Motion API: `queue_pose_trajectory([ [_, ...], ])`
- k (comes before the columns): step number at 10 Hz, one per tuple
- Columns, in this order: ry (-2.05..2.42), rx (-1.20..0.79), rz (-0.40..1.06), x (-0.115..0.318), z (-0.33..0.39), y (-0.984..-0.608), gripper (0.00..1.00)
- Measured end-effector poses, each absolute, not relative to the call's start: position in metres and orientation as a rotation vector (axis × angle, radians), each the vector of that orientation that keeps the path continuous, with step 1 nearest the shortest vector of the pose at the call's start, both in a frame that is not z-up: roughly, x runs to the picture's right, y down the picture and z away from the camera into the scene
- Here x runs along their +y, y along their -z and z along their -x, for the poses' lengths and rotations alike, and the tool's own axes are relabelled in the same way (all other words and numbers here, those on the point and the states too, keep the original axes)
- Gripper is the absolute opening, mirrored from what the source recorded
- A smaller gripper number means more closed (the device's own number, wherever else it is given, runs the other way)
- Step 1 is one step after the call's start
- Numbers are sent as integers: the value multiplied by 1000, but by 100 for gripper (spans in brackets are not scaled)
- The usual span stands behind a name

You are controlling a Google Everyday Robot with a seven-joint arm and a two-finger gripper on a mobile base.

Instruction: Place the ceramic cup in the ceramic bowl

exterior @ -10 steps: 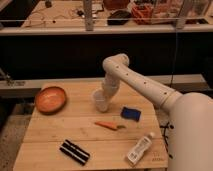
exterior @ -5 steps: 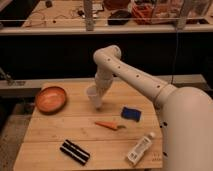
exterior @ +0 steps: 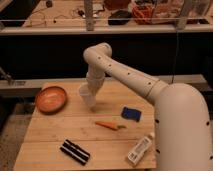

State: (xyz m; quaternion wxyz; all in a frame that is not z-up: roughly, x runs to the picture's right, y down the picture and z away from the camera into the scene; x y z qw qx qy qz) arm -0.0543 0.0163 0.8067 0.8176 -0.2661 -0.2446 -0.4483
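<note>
end effector (exterior: pixel 93 86): closed on ceramic cup (exterior: pixel 87 96) at rim, cup just below | cup likely light, stiff, fragile, slippery glaze | ceramic bowl (exterior: pixel 51 98): lower, viewer-left of it

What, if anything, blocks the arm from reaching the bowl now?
Probably nothing, so yes: the gripper, shut on the cup, hangs over the table beside the bowl, with nothing standing between them. The carrot and sponge lie on its viewer-right side.
</note>
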Motion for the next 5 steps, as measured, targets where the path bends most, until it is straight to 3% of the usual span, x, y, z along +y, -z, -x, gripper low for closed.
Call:
queue_pose_trajectory([
  [5,1000,-532,554,14,94,-807,5],
])
